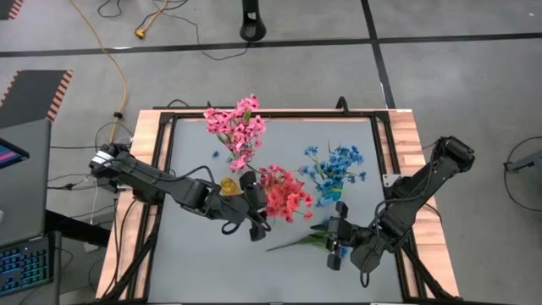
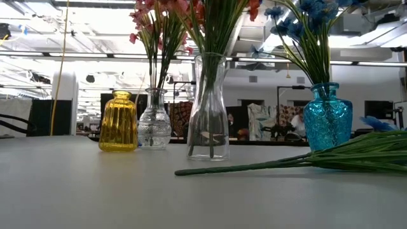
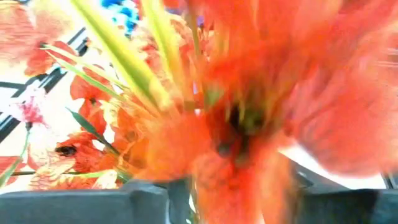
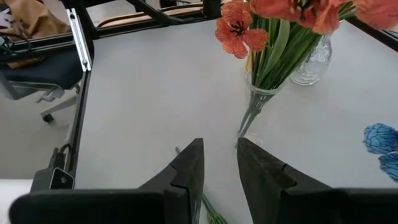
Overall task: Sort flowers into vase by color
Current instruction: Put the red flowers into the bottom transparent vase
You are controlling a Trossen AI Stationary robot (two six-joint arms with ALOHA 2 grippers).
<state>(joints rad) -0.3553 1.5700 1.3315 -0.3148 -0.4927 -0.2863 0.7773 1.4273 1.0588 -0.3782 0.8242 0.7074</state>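
Observation:
A loose flower lies flat on the table, its long green stem [image 2: 254, 166] [image 1: 292, 242] toward the left, its leaves toward the right. My right gripper [image 4: 217, 168] [image 1: 336, 244] is partly closed at its leafy part. Coral-red flowers [image 1: 284, 193] stand in a tall clear vase [image 2: 208, 108]. My left gripper [image 1: 252, 222] is right beside these blossoms [image 3: 249, 93], which fill its wrist view. Pink flowers [image 1: 237, 127] stand in a small clear vase [image 2: 154, 127], blue flowers [image 1: 334, 169] in a blue vase [image 2: 327, 116].
A yellow vase [image 2: 118, 121] [image 1: 229, 185] stands without flowers next to the small clear one. All the vases sit in the table's middle. A black frame [image 1: 165, 161] and wooden edges border the grey top. Bare table stretches along the near side and left.

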